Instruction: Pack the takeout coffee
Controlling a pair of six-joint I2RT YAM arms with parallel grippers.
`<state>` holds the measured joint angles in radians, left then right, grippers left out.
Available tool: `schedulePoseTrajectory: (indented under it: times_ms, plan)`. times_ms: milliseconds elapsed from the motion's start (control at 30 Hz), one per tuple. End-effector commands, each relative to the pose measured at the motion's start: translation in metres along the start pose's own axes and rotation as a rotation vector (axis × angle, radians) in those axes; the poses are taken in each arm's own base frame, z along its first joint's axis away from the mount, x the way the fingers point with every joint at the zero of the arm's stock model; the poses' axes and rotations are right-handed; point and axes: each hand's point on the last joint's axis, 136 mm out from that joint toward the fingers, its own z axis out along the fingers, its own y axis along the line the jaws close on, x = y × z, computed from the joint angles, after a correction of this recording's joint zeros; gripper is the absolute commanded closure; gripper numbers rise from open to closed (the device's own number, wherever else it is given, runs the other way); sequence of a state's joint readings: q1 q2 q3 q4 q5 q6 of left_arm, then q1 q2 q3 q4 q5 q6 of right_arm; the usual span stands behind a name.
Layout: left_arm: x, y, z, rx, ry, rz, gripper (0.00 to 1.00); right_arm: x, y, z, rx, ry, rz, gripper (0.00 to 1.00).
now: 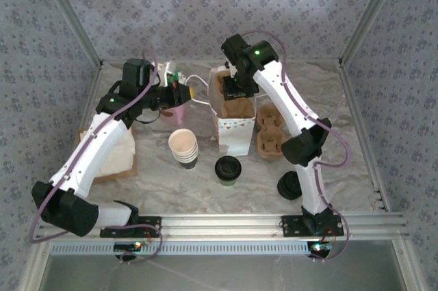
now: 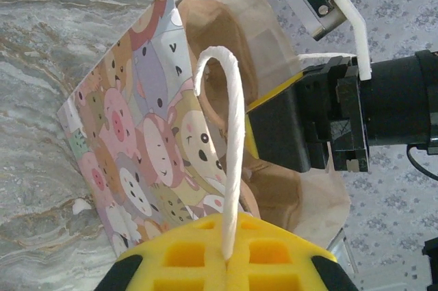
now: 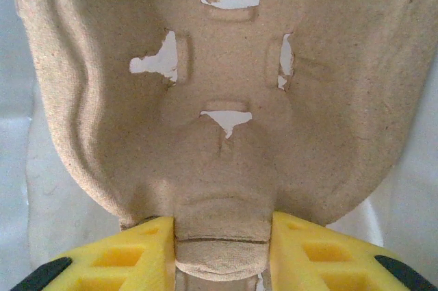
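Alignment matters: we are pinching the bag handle (image 2: 231, 133) with the left hand (image 2: 227, 263) and clamping the pulp carrier (image 3: 226, 92) with the right hand (image 3: 222, 253).

High rear view down onto table (image 1: 157, 192), left wrist close on paper bag (image 2: 150, 140), right wrist closer on pulp tray (image 3: 226, 99)

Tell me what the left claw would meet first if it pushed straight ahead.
The left claw pinches the white handle; straight ahead lies the cartoon-print paper bag, probably its printed side near the open mouth, though depth is unclear.
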<state>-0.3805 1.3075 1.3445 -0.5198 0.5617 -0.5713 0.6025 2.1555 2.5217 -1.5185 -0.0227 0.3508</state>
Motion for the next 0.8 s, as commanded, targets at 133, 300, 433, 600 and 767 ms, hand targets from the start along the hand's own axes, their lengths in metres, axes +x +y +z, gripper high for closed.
schedulePoseTrajectory:
  times_ms: [133,300,433,600,767]
  plan:
    - [-0.005,-0.011,-0.002,0.019,-0.030,0.026,0.98,0.007,-0.005,0.009,0.101,0.038,-0.017,0.61]
    - [-0.004,-0.012,0.002,0.021,-0.024,0.030,0.97,0.010,-0.007,0.010,0.144,0.042,-0.044,0.62]
    - [-0.003,-0.013,0.005,0.021,-0.019,0.033,0.96,0.014,-0.008,0.014,0.170,0.057,-0.067,0.61]
    - [-0.003,-0.015,0.008,0.020,-0.016,0.040,0.96,0.017,-0.006,0.020,0.189,0.077,-0.087,0.61]
    - [-0.002,-0.013,0.009,0.008,-0.014,0.044,0.96,0.020,-0.007,0.026,0.211,0.096,-0.098,0.61]
